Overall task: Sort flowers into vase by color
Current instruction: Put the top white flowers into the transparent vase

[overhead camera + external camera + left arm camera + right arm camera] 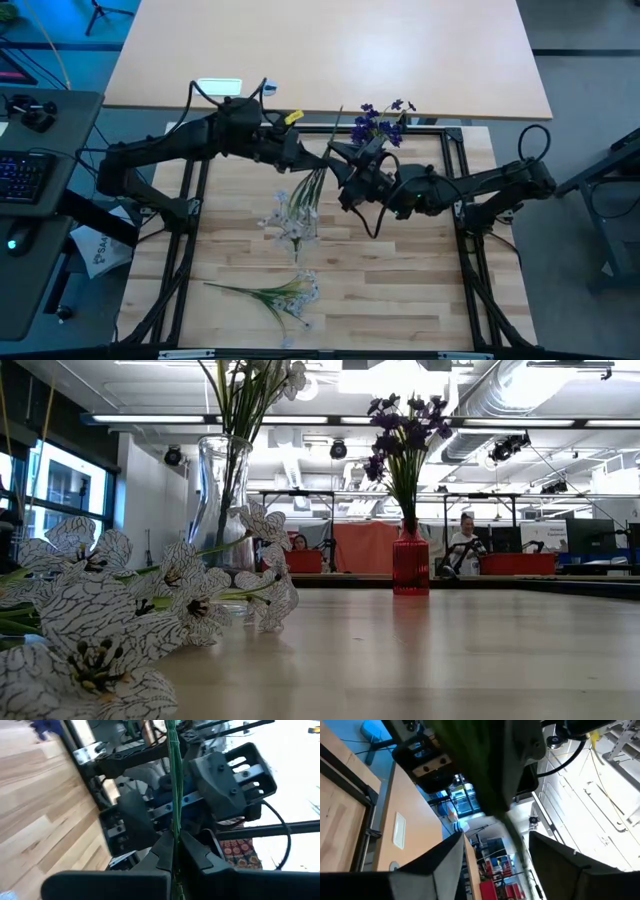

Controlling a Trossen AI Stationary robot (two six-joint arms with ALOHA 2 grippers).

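My left gripper [312, 158] is above the table's far middle, shut on a thin green stem [174, 795]. My right gripper [345, 172] faces it from the right, open, its fingers [437, 865] on either side of a blurred green stem [512, 837]. White blossoms [292, 215] spread below the two grippers. In the low view a clear glass vase [222, 480] holds green stems, and white blossoms [90, 620] lie on the table in front. The red vase [410, 565] stands farther back and holds the purple flowers [380, 122]. Another white sprig [275, 292] lies near the front edge. My left gripper pinches the thin green stem [174, 837] between its two fingertips [197, 855]. The stem runs on straight past the fingers and passes between the open fingers of the right gripper [225, 785] beyond.
The dark frame rail [455, 200] borders the wooden work surface on the right, and another rail [190, 215] on the left. A second tabletop [330, 60] lies beyond the far edge. People sit in the room behind [465, 540]. Bare wood [400, 280] lies at the near right.
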